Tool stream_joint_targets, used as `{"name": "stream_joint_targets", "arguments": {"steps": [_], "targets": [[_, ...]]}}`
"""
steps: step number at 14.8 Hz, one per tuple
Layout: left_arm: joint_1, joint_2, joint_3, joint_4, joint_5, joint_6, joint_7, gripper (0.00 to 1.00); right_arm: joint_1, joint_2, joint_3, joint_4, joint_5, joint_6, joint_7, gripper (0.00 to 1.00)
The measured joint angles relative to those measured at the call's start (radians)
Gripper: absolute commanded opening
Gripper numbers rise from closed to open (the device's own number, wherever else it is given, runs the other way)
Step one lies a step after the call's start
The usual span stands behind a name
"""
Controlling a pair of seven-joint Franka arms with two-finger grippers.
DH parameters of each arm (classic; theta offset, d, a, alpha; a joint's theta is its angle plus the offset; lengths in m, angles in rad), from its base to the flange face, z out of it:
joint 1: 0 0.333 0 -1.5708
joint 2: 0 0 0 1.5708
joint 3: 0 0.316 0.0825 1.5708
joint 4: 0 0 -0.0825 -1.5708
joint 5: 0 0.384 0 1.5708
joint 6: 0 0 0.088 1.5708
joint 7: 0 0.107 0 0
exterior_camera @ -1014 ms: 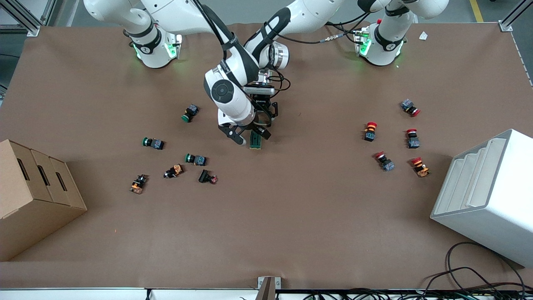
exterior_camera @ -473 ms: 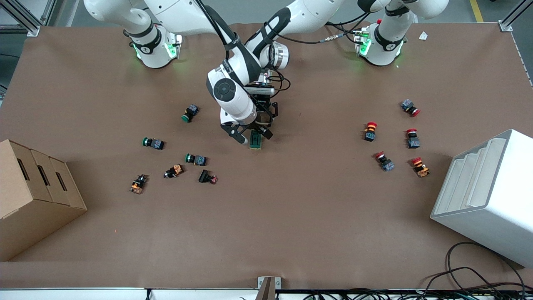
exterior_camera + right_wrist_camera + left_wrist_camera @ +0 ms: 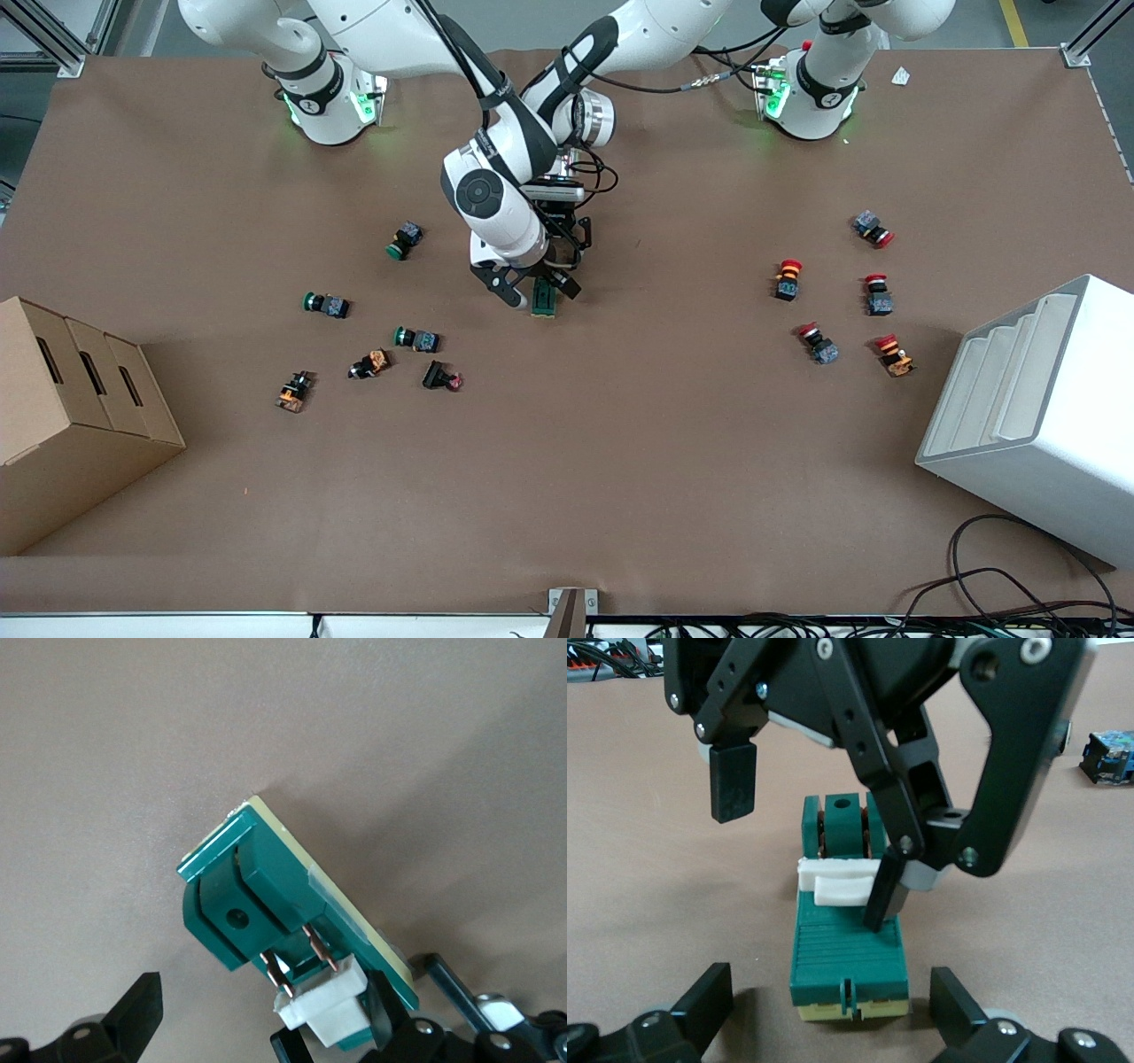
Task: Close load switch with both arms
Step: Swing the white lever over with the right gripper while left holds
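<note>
The load switch (image 3: 544, 299), a dark-green block with a cream base and a white lever (image 3: 843, 881), lies on the table's middle. My left gripper (image 3: 833, 997) is open, with a finger on each side of the switch's end and a gap on both sides. My right gripper (image 3: 534, 291) is open over the switch. One of its fingertips (image 3: 884, 895) rests on the white lever, and the other hangs clear beside the block. In the right wrist view the switch (image 3: 266, 895) and its lever (image 3: 330, 1005) lie between my right gripper's (image 3: 261, 1010) fingers.
Several green, orange and black pushbuttons (image 3: 416, 338) lie toward the right arm's end, near a cardboard box (image 3: 71, 416). Several red pushbuttons (image 3: 819, 343) lie toward the left arm's end, near a white bin (image 3: 1036, 416).
My right arm's wrist has shifted slightly toward the white bin's side over the switch. The switch and the left gripper stay about where they were.
</note>
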Motion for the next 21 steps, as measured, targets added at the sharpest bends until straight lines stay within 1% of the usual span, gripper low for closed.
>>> {"name": "stream_joint_targets", "arguments": {"steps": [8,12,21], "targets": [[0.0,0.001,0.001,0.002,0.0,0.001,0.0,0.99,-0.031,-0.004,-0.012,0.083,0.008,-0.135,0.014,1.0],[0.0,0.002,0.002,0.003,0.0,0.002,0.0,0.99,-0.045,0.008,-0.016,0.13,0.008,-0.103,0.013,1.0],[0.0,0.002,0.004,0.005,0.0,0.006,0.0,0.99,-0.065,0.076,-0.019,0.206,0.008,-0.095,0.01,1.0]]}}
